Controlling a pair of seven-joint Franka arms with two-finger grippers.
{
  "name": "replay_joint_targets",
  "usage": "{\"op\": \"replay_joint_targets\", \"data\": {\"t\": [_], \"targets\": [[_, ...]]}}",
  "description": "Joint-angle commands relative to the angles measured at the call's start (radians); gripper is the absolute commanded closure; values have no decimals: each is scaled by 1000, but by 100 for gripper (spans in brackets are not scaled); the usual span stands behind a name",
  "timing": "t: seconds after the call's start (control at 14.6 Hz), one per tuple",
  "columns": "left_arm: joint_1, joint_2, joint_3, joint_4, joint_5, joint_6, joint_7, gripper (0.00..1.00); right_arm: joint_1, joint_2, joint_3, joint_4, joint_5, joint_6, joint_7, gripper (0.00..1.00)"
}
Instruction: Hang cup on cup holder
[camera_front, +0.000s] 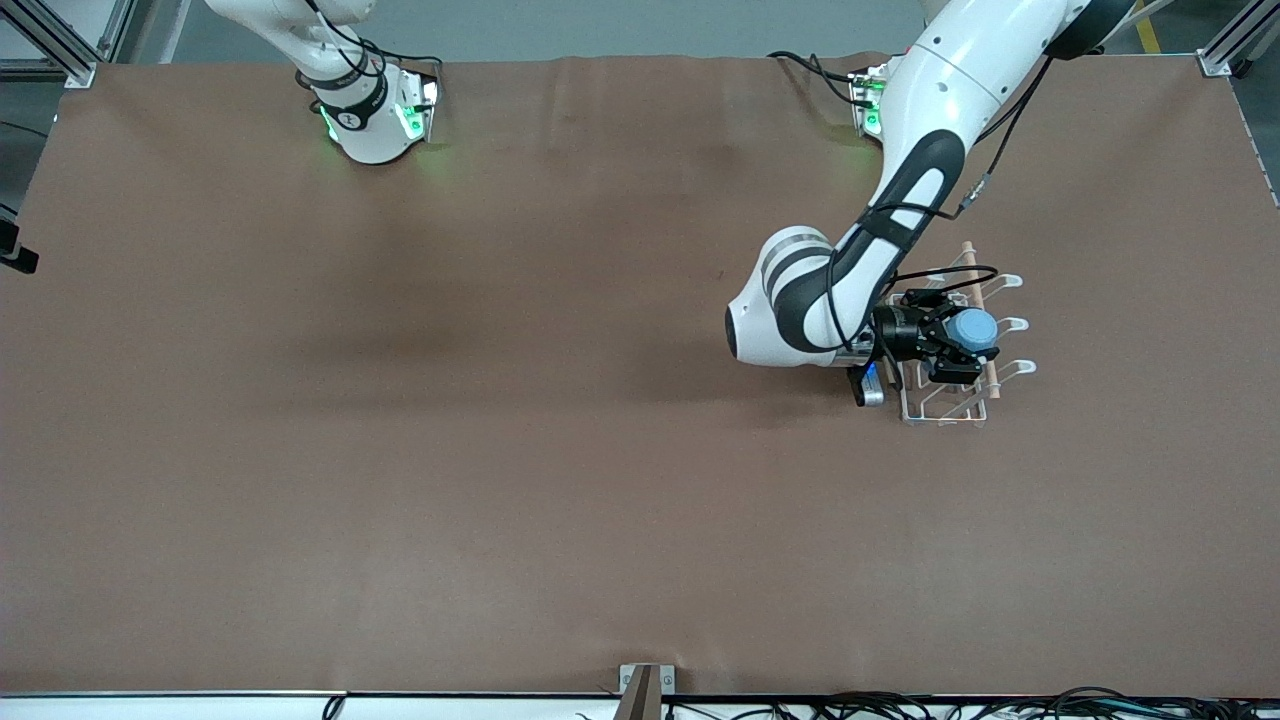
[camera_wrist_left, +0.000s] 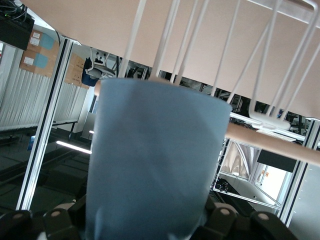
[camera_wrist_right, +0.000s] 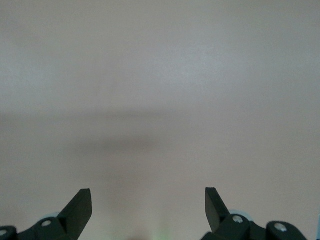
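The left gripper (camera_front: 958, 348) is clamping the cup (camera_front: 972, 327), its black fingers pressing on the sides of the light-blue tumbler, which is showing its round end to the front camera. Gripper and cup are hanging over the cup holder (camera_front: 945, 405), beside the wooden dowel bar (camera_front: 978, 300) that runs along the rack's top. In the left wrist view the cup (camera_wrist_left: 152, 165) is filling the middle of the picture, with the dowel bar (camera_wrist_left: 272, 142) passing just at its far rim and the rack's white wires (camera_wrist_left: 265, 60) fanning out past it; whether the cup is touching the bar or a prong cannot be told.

The cup holder is sitting on the brown table (camera_front: 400, 450) toward the left arm's end, well in from the long edges and nearer to the edge where the bases stand than to the front camera's edge. Three looped prong tips (camera_front: 1020, 324) are sticking out toward the short edge at that end.

The right gripper (camera_wrist_right: 148, 207) is moving with its fingers (camera_wrist_right: 80, 207) spread apart over bare table; in the front view only the right arm's base (camera_front: 365, 110), near the base edge, with green lights glowing, and a black part of its hand at the left edge are showing.

No brand, label or writing can be read on the cup or the rack.
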Motion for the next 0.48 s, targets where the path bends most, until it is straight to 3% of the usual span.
{"op": "replay_joint_targets", "data": {"t": [0.0,0.07,0.14,0.21,0.41], "targets": [[7,23,-5,7,25,-4,-29,79,-20,-96,62,-126,-26,58,116,0],[10,23,-7,10,25,-1,-29,73,-20,-134,79,-184,-45,87,155,0],[15,25,-7,11,25,6,-34,54,-22,-162,90,-229,-64,115,160,0],[18,25,-7,19,20,10,-55,1,-23,-173,91,-248,-66,121,160,0],[33,25,-8,25,0,23,-147,0,-16,-170,82,-251,-64,114,157,0]]}}
